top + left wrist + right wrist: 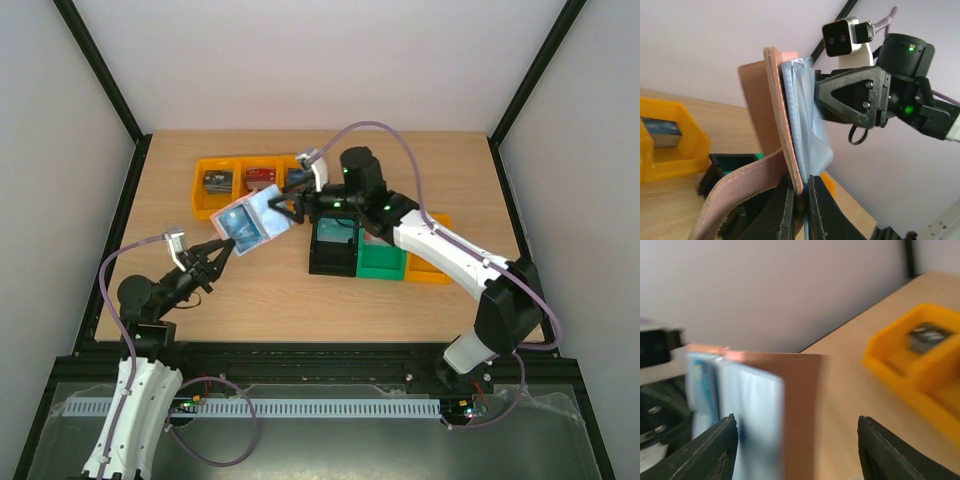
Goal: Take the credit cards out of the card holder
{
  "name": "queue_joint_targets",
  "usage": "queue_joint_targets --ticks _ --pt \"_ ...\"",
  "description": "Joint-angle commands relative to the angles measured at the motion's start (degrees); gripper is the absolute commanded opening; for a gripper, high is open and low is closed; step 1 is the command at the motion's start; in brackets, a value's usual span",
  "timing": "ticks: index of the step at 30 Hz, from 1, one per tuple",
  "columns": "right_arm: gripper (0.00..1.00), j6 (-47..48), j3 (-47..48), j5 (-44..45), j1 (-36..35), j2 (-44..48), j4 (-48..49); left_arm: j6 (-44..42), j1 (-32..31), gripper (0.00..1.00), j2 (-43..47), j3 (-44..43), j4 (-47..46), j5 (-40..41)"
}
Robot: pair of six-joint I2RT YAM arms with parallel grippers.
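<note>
The card holder (pixel 250 222) hangs open above the table, reddish-brown outside and pale blue inside. A teal credit card (pixel 243 230) shows in one of its inner pockets. My left gripper (pixel 222 249) is shut on the holder's lower edge; in the left wrist view the fingertips (pixel 785 200) pinch the leather flap (pixel 777 115). My right gripper (pixel 286 213) is open at the holder's far edge. In the right wrist view its jaws (pixel 797 440) stand wide apart with the blurred holder (pixel 790 410) between them, touching neither finger.
A yellow divided bin (pixel 213 203) with small dark and red items stands behind the holder. A black bin (pixel 318 262) and a green bin (pixel 383 265) sit under the right arm, and another yellow bin (pixel 432 272) lies beside them.
</note>
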State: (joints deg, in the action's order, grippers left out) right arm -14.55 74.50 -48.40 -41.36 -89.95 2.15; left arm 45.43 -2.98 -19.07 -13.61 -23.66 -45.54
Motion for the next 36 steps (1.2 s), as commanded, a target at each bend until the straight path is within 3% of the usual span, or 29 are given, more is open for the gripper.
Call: queue_joint_targets --ticks 1,5,7,11,19,26,36 --pt "0.63 -0.49 -0.98 13.03 3.12 6.66 -0.70 -18.05 -0.26 0.02 2.45 -5.18 7.80 6.27" --pt "0.49 6.61 -3.83 5.28 1.25 10.93 0.73 -28.91 -0.27 0.02 3.43 -6.94 9.10 7.22" --pt "0.38 11.53 -5.88 2.82 -2.42 13.15 1.86 -29.72 -0.27 0.02 3.44 -7.08 8.69 6.68" --pt "0.31 12.17 -6.77 -2.14 -6.76 14.28 6.08 -28.57 -0.22 0.02 3.44 -7.00 7.47 5.65" --pt "0.27 11.16 -5.64 1.52 -6.89 15.49 6.78 -29.93 -0.24 0.02 3.50 -8.64 8.43 4.78" --pt "0.14 9.46 -2.26 6.73 -8.03 9.50 4.01 -23.76 -0.23 0.02 3.50 -8.68 2.37 -0.89" --pt "0.15 10.97 -0.30 5.23 -8.60 5.66 1.79 -23.27 -0.25 0.02 3.47 -8.73 -1.10 -3.96"
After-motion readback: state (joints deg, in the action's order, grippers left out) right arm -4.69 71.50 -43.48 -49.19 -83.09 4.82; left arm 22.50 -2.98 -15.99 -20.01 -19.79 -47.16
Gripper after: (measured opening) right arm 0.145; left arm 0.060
